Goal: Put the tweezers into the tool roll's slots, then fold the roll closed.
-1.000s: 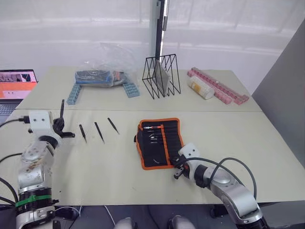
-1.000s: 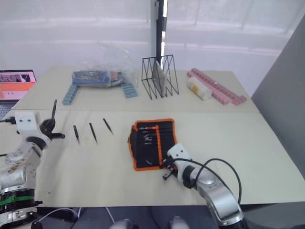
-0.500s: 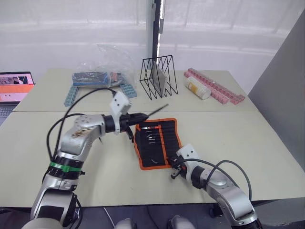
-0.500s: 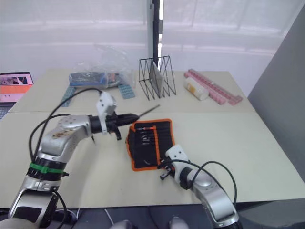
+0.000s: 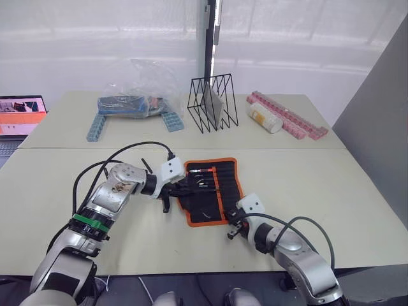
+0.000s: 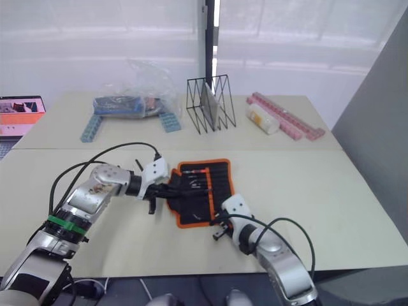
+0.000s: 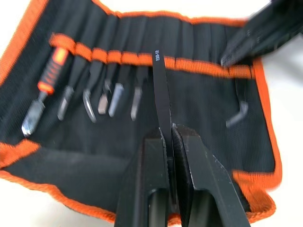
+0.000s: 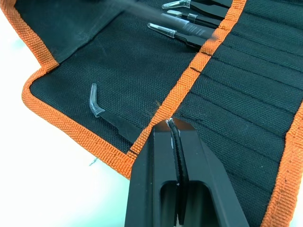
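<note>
A second ago my left gripper (image 7: 165,142) was far out on the left side of the table, holding one pair of tweezers (image 7: 162,92) straight up. Half a second ago it had swung across, with the tweezers sticking out over the tool roll (image 5: 210,191). Now it has come down low, right over the roll. My two left fingers are squeezed tight on the tweezers, and the free end lies over the roll's orange band, close to an empty slot (image 7: 163,64) just beside the ones that already hold tools.

My right gripper (image 8: 171,130) has stayed put at the near right edge of the roll. Its fingers are pressed together on the orange band and seem to pin the roll down so it does not slide.

The roll lies open and flat in the middle of the table. I think this pair is about to go in. I can see only a bit of the other loose tweezers on the table now, as my left arm covers most of that spot. The fold is not done yet.
</note>
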You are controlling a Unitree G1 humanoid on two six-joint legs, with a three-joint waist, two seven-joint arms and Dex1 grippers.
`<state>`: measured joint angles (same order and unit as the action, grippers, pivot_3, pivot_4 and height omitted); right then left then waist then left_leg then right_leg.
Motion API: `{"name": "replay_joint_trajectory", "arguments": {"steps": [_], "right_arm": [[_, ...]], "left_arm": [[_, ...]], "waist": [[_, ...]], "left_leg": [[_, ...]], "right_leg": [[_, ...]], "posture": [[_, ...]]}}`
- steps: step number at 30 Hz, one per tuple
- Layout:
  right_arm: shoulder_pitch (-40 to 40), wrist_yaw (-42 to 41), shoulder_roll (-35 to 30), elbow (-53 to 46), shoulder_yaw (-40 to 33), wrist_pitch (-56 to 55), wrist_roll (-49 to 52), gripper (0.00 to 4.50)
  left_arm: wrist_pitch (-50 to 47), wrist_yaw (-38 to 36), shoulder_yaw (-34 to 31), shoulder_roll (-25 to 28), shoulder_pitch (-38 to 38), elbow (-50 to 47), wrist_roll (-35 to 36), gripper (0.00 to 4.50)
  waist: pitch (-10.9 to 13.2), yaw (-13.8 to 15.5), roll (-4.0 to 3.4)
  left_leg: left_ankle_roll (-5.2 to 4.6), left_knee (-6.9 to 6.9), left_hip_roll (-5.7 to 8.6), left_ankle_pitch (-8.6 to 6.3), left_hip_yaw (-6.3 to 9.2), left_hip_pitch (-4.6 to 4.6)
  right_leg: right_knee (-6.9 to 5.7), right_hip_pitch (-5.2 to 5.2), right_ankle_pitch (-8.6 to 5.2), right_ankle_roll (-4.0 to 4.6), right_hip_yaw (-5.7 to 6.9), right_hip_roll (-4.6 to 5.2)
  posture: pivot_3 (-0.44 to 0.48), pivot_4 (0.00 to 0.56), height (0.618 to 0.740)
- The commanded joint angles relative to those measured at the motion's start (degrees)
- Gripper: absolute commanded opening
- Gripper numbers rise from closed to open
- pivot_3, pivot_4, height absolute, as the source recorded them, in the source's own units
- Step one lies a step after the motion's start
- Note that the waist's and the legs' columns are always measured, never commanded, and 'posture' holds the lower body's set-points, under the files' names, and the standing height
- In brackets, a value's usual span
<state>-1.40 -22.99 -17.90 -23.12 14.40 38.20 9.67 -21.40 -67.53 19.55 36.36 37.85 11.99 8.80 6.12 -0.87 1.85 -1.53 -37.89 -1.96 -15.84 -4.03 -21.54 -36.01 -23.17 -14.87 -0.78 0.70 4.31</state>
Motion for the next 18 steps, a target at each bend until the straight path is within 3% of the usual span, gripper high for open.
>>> {"name": "replay_joint_trajectory", "arguments": {"steps": [1, 18], "right_arm": [[1.8, 0.3, -0.1, 3.9, 2.0, 2.0, -1.1, 0.0], [2.6, 1.0, 0.6, 3.4, 2.5, 2.2, -0.9, 0.0]], "left_arm": [[0.7, -1.5, 0.0, 1.2, 0.2, -1.2, -1.5, 0.05], [2.1, -2.9, 2.0, 0.4, 2.5, 1.0, -6.9, 0.05]], "waist": [[0.0, 0.0, 0.0], [0.0, 0.0, 0.01]], "left_leg": [[0.0, 0.0, 0.0, 0.0, 0.0, 0.0], [-0.01, -0.04, 0.01, 0.0, 0.0, 0.04]], "right_leg": [[0.0, 0.0, 0.0, 0.0, 0.0, 0.0], [-0.07, 0.02, -0.01, -0.01, -0.01, -0.01]], "posture": [[0.0, 0.15, 0.737], [0.0, 0.15, 0.737]]}}
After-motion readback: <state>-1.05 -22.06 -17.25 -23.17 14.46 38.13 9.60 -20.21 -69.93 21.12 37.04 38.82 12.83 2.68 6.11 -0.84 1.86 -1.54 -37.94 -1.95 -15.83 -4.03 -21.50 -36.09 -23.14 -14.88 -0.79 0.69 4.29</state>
